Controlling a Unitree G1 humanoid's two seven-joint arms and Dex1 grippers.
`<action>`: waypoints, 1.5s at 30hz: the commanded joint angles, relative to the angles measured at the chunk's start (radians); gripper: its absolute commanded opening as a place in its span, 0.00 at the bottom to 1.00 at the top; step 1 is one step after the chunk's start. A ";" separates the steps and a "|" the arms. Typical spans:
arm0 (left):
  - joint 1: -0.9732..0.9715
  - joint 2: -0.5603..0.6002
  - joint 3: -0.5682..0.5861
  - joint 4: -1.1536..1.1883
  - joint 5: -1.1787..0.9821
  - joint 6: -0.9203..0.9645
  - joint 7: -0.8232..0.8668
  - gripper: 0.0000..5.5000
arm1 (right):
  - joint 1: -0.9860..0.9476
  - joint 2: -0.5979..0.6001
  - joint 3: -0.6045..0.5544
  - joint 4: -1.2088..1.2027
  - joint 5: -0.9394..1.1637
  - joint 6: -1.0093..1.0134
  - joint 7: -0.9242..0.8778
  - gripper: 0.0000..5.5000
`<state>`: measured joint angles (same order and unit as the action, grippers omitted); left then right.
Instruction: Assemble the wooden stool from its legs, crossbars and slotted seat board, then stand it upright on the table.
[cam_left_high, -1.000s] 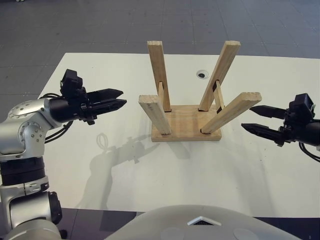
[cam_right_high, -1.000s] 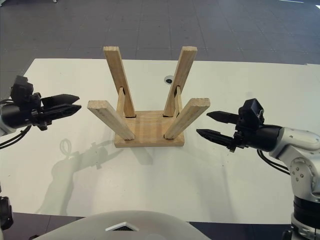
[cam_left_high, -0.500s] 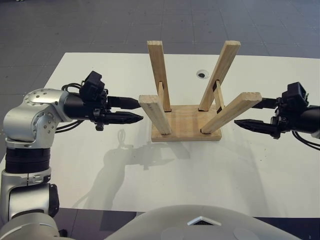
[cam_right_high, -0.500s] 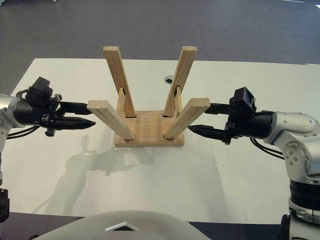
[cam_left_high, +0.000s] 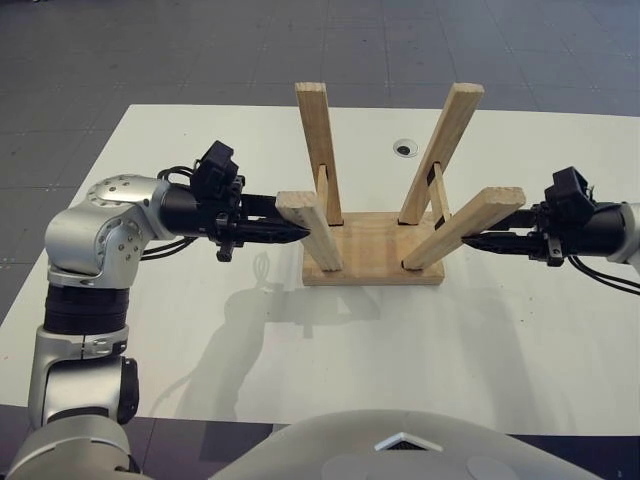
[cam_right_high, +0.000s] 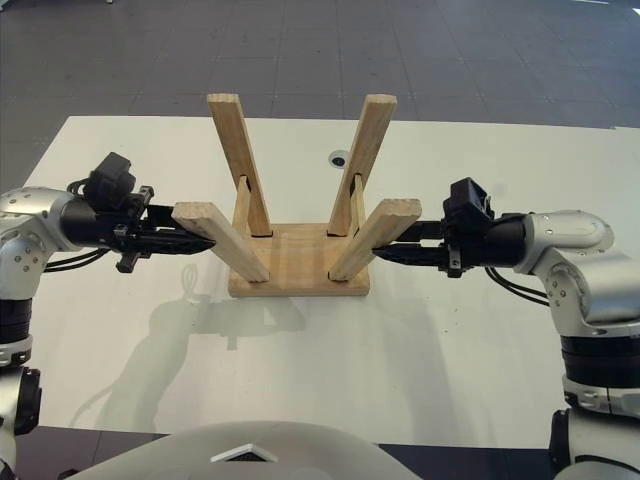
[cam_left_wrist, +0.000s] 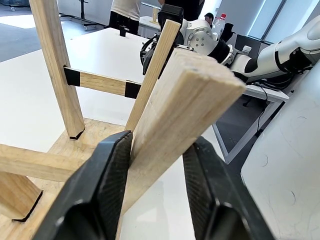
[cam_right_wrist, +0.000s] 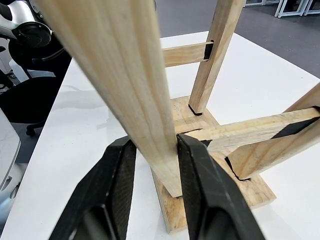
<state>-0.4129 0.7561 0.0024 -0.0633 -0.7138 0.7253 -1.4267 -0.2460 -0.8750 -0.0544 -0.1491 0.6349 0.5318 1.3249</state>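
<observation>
On the white table (cam_left_high: 200, 330), roughly mid-way across, the stool (cam_left_high: 372, 255) sits upside down: seat board (cam_right_high: 298, 268) flat on the top, four legs pointing up and splayed outward. The two far legs (cam_left_high: 318, 140) stand tall, w/ a crossbar (cam_left_wrist: 100, 82) w/ dark ends linking each to the near leg on its own side. The near-left leg (cam_left_high: 312, 230) and near-right leg (cam_left_high: 462, 225) lean out toward the table's sides.

The left gripper (cam_left_high: 288, 231) comes in level from the left, its fingers (cam_left_wrist: 102, 185) one on each side of the near-left leg just below its free end. They seem pressed on the wood, so clamped as far as I can tell. The right gripper (cam_right_wrist: 154, 141) mirrors it on the near-right leg, fingers (cam_right_wrist: 117, 190) tight against both faces. Both arms are low over the table.

Beyond the stool there's a small dark hole (cam_left_high: 404, 150) in the table top, apart from the legs.
</observation>
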 joint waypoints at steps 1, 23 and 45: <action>0.003 0.023 -0.002 -0.031 -0.052 0.059 -0.032 0.28 | 0.014 -0.014 -0.033 -0.097 0.094 0.083 0.007 0.22; -0.572 -0.259 -0.017 1.170 0.044 0.526 0.190 0.40 | -0.616 0.207 0.187 1.052 0.049 0.600 -0.031 0.44; 0.091 -0.090 0.162 0.661 0.323 -0.412 0.109 0.40 | 0.053 0.120 -0.176 0.359 -0.110 0.200 -0.265 0.68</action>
<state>-0.5993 0.6320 0.2750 0.8195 -0.5250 0.6357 -1.2044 -0.4409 -0.7194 -0.2896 0.5286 0.6478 0.9157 1.0911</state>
